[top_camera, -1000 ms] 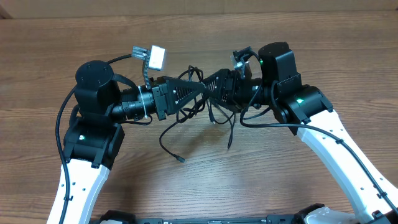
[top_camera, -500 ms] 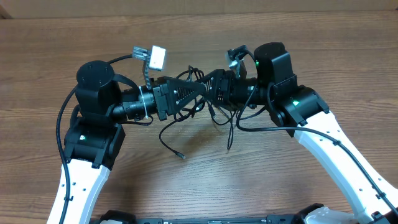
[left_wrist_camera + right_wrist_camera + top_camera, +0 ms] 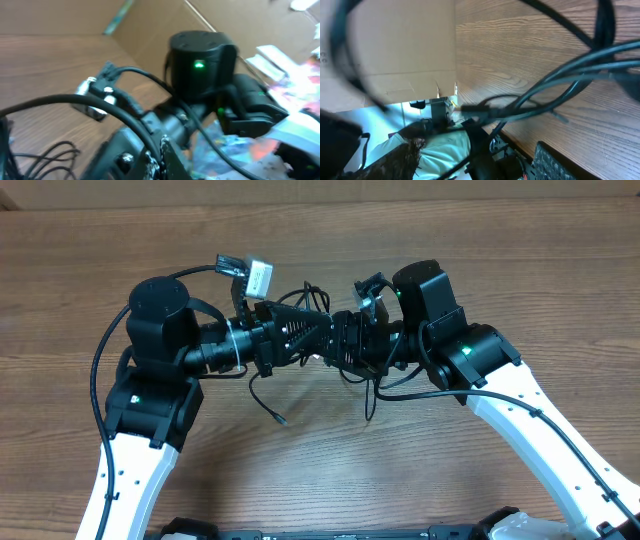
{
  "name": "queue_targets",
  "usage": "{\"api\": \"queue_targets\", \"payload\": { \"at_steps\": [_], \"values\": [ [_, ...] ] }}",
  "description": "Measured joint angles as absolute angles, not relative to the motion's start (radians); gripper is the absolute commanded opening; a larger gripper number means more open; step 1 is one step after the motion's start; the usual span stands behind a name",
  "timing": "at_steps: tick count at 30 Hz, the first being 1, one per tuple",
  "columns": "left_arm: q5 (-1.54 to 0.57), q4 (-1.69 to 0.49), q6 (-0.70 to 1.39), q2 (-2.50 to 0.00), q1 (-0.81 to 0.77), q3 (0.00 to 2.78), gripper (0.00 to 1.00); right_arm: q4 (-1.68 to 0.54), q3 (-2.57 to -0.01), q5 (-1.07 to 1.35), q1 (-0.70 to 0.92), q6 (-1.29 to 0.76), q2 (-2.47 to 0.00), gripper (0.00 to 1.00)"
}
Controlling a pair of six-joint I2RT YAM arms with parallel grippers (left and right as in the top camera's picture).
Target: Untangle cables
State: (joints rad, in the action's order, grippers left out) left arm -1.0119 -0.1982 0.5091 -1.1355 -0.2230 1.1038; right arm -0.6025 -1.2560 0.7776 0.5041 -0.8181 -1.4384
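Observation:
The cables [image 3: 309, 293] are thin black cords bunched between my two grippers above the table's middle, with loose ends hanging down toward the wood [image 3: 279, 418]. My left gripper [image 3: 326, 333] points right and is shut on a black cable [image 3: 60, 100], which runs out of its closed tips [image 3: 158, 160]. My right gripper [image 3: 340, 346] points left and meets it tip to tip. It is open: its fingers [image 3: 552, 162] stand wide apart, and several cable strands [image 3: 560, 75] cross between and in front of them without being pinched.
The white block on the left gripper is its wrist camera, fixed on a bracket. A cardboard wall [image 3: 320, 195] lines the table's far edge. The right arm's motor housing with a green light [image 3: 200, 55] sits close in front of the left wrist.
The right gripper has moved a little toward the robot and still meets the left gripper's tip. The left wrist has turned and the bundle is drawn tighter. The hanging cable end has shifted left and up.

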Motion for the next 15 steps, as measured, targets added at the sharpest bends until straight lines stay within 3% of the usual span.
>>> {"api": "queue_targets", "payload": {
  "at_steps": [7,15],
  "values": [
    [-0.984,-0.208,0.375,-1.188,-0.179,1.104,0.04,-0.670,-1.256,0.707,0.504,-0.802,-1.438,0.74],
    [-1.221,0.032,0.311,-1.338,0.023,1.102,0.04,-0.707,-1.256,0.647,0.497,-0.770,-1.438,0.75]
  ]
}}
